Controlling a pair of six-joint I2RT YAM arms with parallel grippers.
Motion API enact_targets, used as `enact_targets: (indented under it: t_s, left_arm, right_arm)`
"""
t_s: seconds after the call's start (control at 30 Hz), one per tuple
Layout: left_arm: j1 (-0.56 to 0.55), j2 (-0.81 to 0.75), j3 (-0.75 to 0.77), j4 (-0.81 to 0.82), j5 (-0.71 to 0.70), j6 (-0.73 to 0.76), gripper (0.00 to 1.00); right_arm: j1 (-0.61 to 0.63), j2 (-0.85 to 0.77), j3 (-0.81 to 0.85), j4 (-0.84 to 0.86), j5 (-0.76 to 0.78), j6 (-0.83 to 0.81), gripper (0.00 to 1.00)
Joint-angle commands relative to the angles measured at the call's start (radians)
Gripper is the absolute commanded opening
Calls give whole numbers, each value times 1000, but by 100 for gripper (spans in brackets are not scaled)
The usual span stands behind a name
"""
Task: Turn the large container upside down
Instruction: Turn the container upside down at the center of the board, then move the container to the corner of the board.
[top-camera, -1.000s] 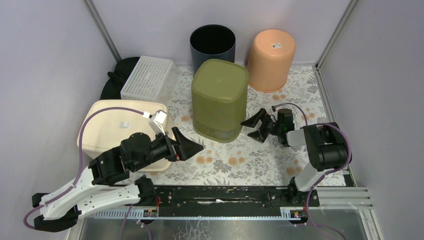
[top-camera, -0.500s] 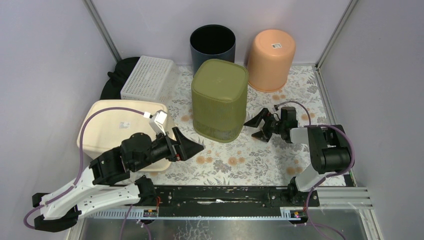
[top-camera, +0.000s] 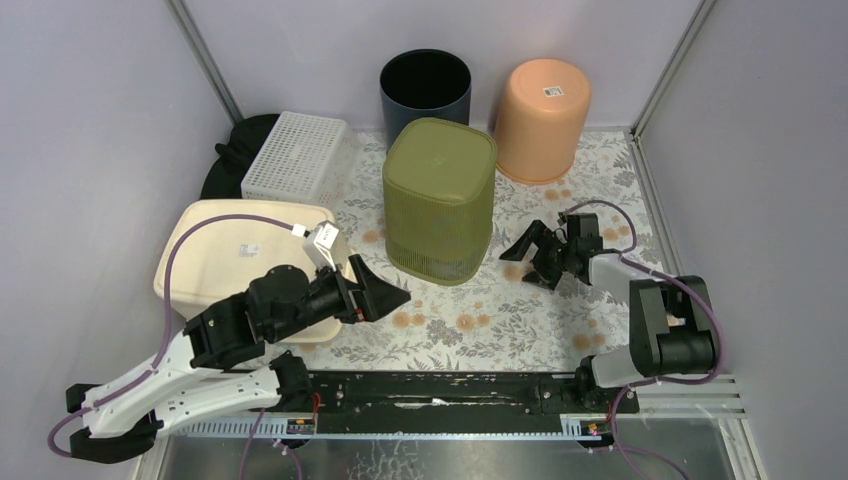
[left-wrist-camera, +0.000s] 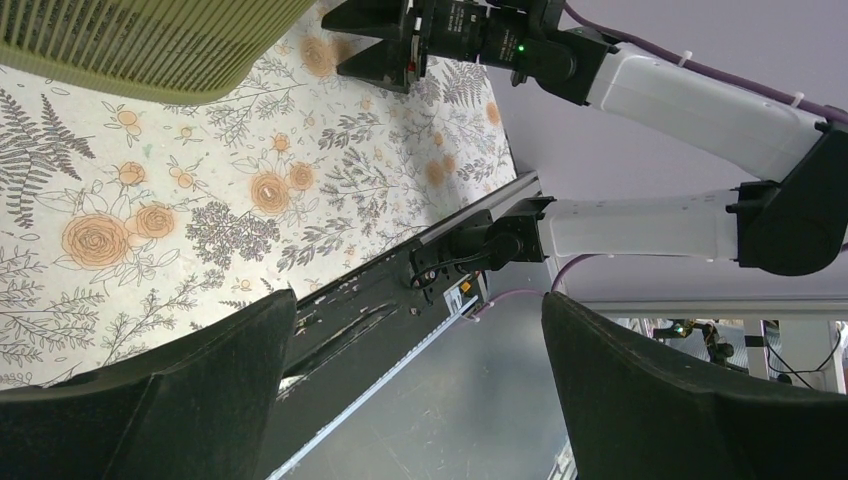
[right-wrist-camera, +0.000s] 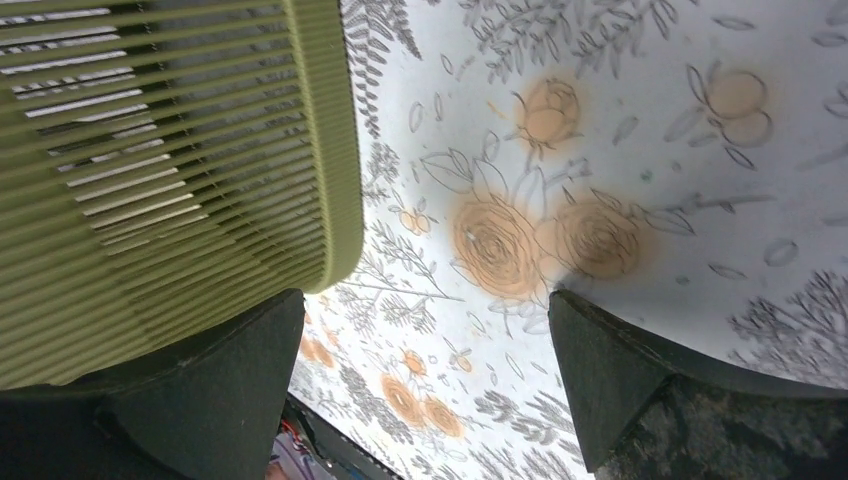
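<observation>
Black metal of the rail (top-camera: 430, 390) marks the near edge, and just behind it the flowered cloth (top-camera: 480, 320) lies open between the two arms; this is the best room for moving. The left gripper (top-camera: 388, 297) hangs high over this cloth with its jaws spread wide and nothing between them. Its arm passes over the near corner of a cream tub (top-camera: 215, 250), and I cannot tell if it touches it. The right gripper (top-camera: 520, 265) is also spread wide and holds nothing; it points at the lower right side of the olive-green container (top-camera: 440, 195), near but apart from it. This slatted container stands in the middle of the cloth with its closed base up and its rim down, so I judge that the turning is done and only the clearing of the arms remains. To do this well, each arm should draw straight back toward its own base, with the jaws open, so that no finger catches the rim or the slats and tips the container. The right arm has little room, because the side wall is close. Further back the space is crowded: a white basket (top-camera: 295, 150), a dark bin (top-camera: 425, 85) and an orange bucket (top-camera: 543, 115) stand along the back wall.
</observation>
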Motion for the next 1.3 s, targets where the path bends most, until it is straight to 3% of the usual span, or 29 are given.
enact_targets:
  t_s: [0.0,0.47,1.27]
  left_arm:
    - [-3,9,-7,71,12,-7,100]
    - [-2,24,-18,98,28,-7,100]
    - [-2,48,6,87,35,1,100]
  right_arm:
    - [-10,-87,21,-179,66,-80,100]
    - [-9,-305,153,-322,-69,-100,99]
    - [-9,-332,121,-296,-101,-79,100]
